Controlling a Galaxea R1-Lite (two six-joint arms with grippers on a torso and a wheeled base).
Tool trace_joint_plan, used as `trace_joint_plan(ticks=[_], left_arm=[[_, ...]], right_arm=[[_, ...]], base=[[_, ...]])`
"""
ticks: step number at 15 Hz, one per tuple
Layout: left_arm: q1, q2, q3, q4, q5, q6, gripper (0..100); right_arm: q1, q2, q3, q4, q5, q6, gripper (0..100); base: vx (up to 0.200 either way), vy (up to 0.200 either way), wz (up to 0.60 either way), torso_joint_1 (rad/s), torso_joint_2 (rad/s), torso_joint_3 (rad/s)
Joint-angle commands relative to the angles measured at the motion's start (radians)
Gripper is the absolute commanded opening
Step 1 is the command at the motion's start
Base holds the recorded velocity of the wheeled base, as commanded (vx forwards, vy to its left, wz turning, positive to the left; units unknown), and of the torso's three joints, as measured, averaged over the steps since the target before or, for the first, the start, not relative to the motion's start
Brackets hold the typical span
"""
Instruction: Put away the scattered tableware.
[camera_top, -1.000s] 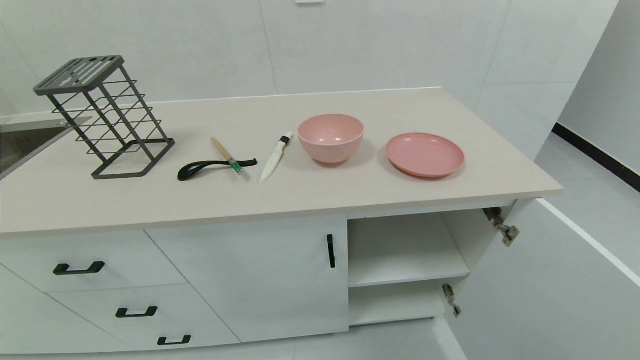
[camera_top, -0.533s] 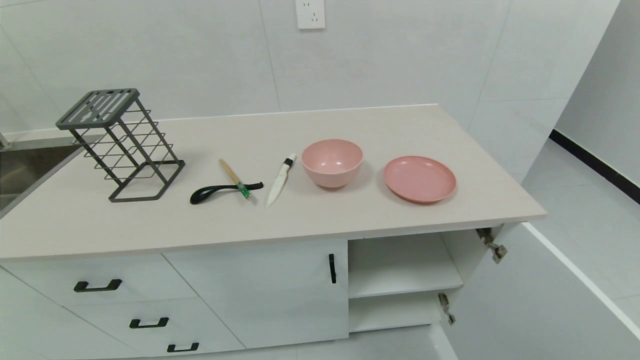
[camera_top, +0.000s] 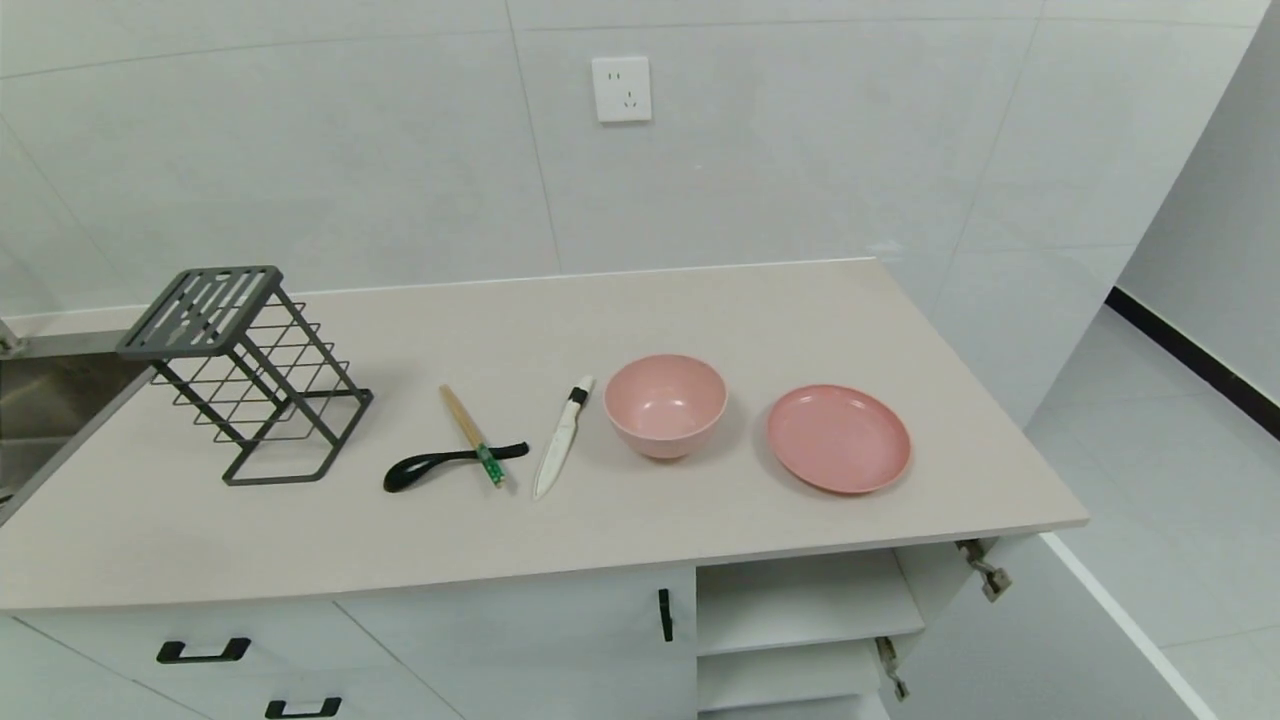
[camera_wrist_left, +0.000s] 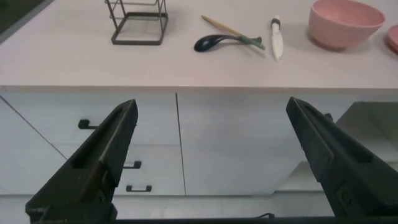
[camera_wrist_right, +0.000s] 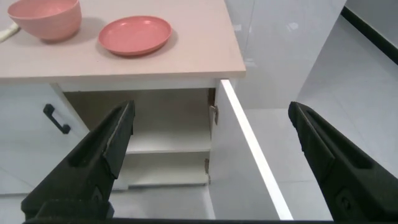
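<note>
The left gripper (camera_wrist_left: 211, 106) and right gripper (camera_wrist_right: 211, 107) gape wide, empty. On the surface (camera_top: 700, 330) stands a pink bowl (camera_top: 665, 405). A matching shallow plate (camera_top: 838, 437) lies just right of it, and a white knife (camera_top: 560, 452), chopsticks (camera_top: 470, 435) and black spoon (camera_top: 440, 465) lie left of it.

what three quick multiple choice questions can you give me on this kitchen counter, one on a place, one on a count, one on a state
1. Where does the bowl stand? A left of the knife; B between knife and plate; C right of the plate.
2. How many pink dishes are on the counter? A four; B three; C two.
3. The cabinet door below the plate is: A open; B shut; C removed.
Answers: 1 B, the knife lies on its left and the plate on its right. 2 C, only bowl and plate are pink. 3 A, it swings out and the shelves show.
</note>
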Motion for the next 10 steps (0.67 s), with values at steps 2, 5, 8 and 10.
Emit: trace_joint_plan(ticks=[2, 5, 8, 10], left_arm=[[0.001, 0.001, 0.000, 0.000, 0.001, -0.001, 100], [0.001, 0.001, 0.000, 0.000, 0.001, -0.001, 100], [0.001, 0.001, 0.000, 0.000, 0.001, 0.000, 100], [0.001, 0.001, 0.000, 0.000, 0.001, 0.000, 100]], right_arm=[[0.000, 0.000, 0.000, 0.000, 0.000, 0.000, 100], [0.000, 0.000, 0.000, 0.000, 0.000, 0.000, 100], [0.000, 0.000, 0.000, 0.000, 0.000, 0.000, 100], [0.000, 0.000, 0.000, 0.000, 0.002, -0.002, 100]], base=[[0.000, 0.200, 0.00, 0.078, -0.21, -0.078], [0.000, 0.000, 0.00, 0.000, 0.00, 0.000], [0.000, 0.000, 0.00, 0.000, 0.00, 0.000], [0.000, 0.000, 0.00, 0.000, 0.00, 0.000]])
